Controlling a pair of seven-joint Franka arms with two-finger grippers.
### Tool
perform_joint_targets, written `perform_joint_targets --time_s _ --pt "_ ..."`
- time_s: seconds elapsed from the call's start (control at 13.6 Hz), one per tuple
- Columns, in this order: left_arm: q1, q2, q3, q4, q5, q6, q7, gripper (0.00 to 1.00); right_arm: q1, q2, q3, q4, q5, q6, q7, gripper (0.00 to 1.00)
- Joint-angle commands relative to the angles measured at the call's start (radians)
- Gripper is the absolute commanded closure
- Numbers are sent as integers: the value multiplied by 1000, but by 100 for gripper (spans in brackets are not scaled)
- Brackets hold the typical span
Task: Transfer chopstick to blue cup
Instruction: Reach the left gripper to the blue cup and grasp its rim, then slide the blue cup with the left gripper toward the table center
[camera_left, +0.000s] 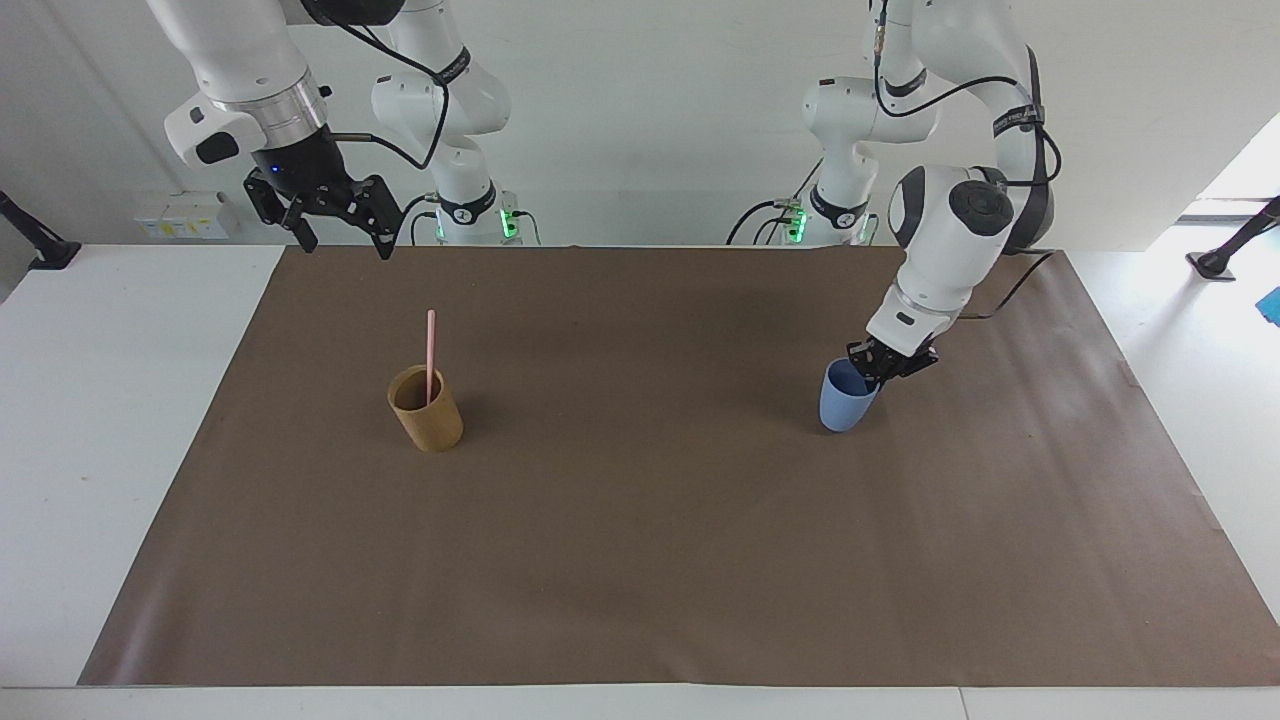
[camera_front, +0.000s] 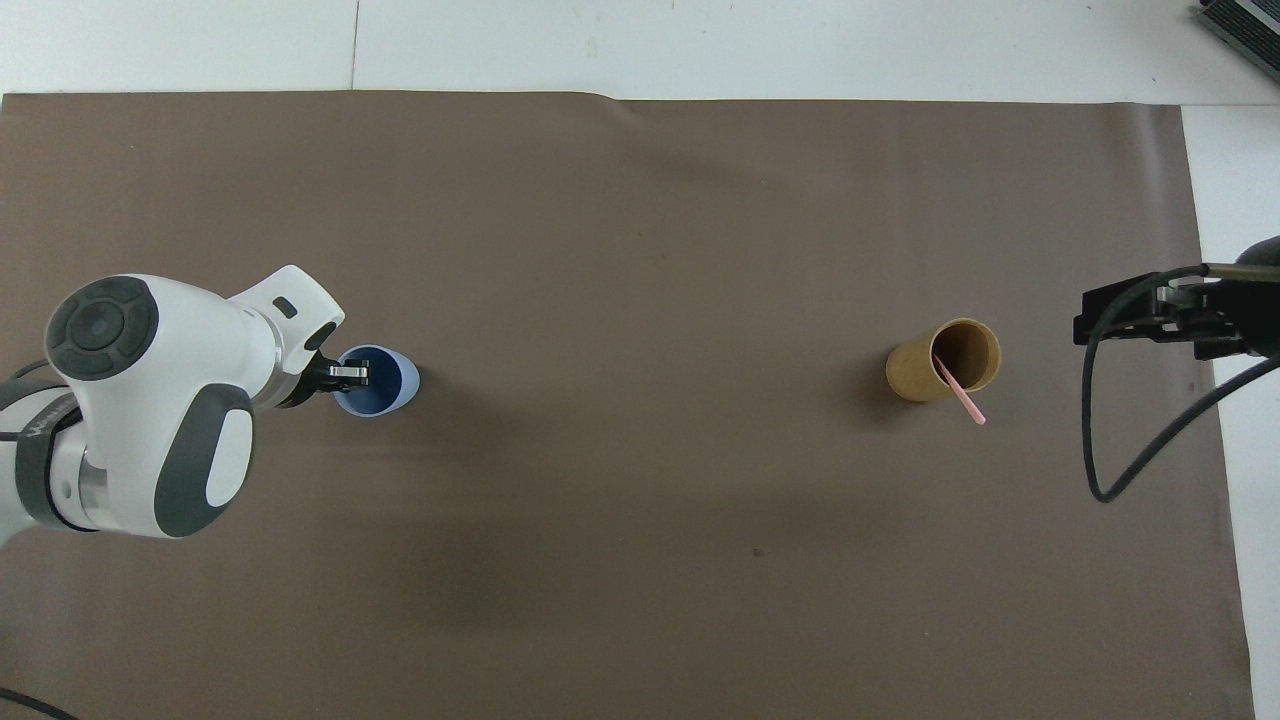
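The white table carried a large sheet of smooth brown paper, and its edges were cut off in both views. In the overhead view the big white body of the left arm hid a part of this paper, and of the right arm only a dark piece with a cable showed at the edge.

The tan cup was a plain matte cylinder that stood toward the right arm's end of the table. The chopstick, a thin straight pale pink stick, stood in it and leaned on its rim; the lower half was hidden inside.

The blue cup, smooth and tapering to a rounded base, was toward the left arm's end and looked tilted. The left tool was closed on its rim, with one finger hidden inside the cup.

The right tool hung in the air over the right arm's end of the paper, spread wide with nothing in it, and waited.
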Motion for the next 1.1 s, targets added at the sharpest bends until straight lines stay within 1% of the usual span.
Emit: perform_joint_targets --time_s 0.0,0.22,0.44,0.66,0.88,1.03 --pt "-80 57 8 160 -1 -125 -62 100 -43 -25 11 -33 6 13 -30 0" --pt "-172 96 8 235 -3 -123 -151 100 -62 -24 11 -33 6 22 -30 0" --pt "-275 161 6 297 -12 -114 -259 100 -77 -24 11 -33 4 24 -32 0" --pt "-342 195 8 295 -26 -65 -308 100 -77 -25 11 -35 4 25 -27 0" --pt "-357 220 8 301 -21 -28 -320 100 -79 -24 11 -35 4 25 -27 0" --pt "-384 254 6 321 -17 -5 -355 100 -79 -24 11 -35 4 25 -32 0"
